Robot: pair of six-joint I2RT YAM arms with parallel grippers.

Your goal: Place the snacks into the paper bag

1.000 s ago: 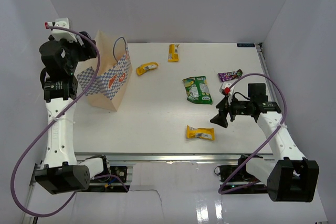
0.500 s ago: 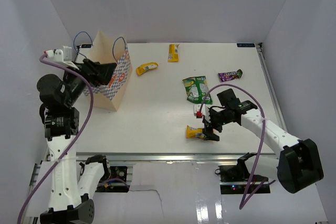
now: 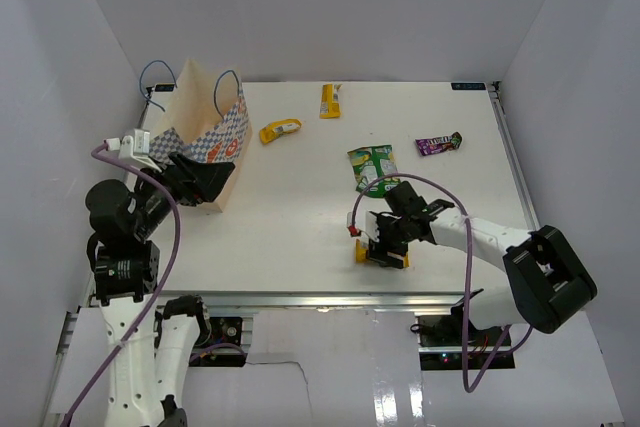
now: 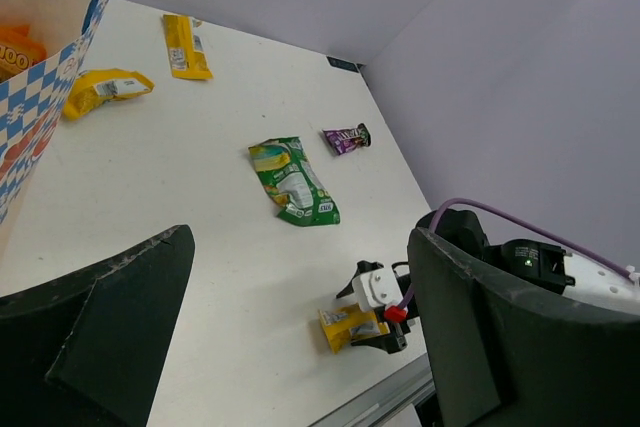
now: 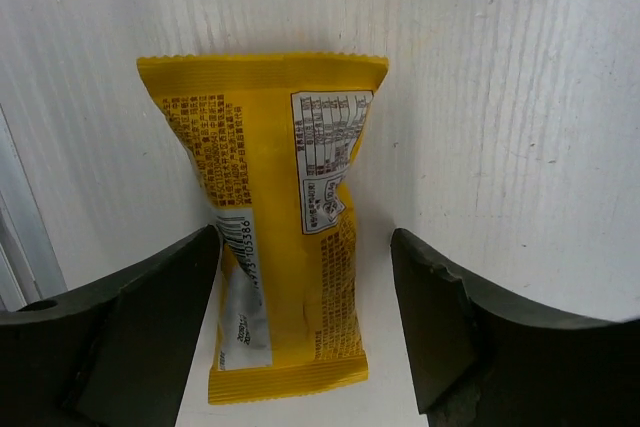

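Observation:
The checkered paper bag (image 3: 210, 132) stands at the far left, and an orange bag (image 4: 15, 47) shows inside it. My left gripper (image 3: 210, 179) hovers open and empty by the bag's near side. My right gripper (image 3: 383, 247) is open and low over a yellow wrapper (image 3: 386, 256) near the front edge. In the right wrist view its fingers (image 5: 130, 327) straddle the wrapper (image 5: 275, 237) without closing on it. Two more yellow wrappers (image 3: 280, 130) (image 3: 330, 100), a green bag (image 3: 373, 169) and a purple packet (image 3: 439, 144) lie on the table.
White walls enclose the table on three sides. A metal rail (image 3: 330, 299) runs along the front edge, just in front of the right gripper. The left wrist view shows the loose packets and the bag wall (image 4: 40, 97) at its left edge.
My right arm swung left and down until its open fingers stand over the near yellow wrapper. My left arm drew back from above the bag to its near side.

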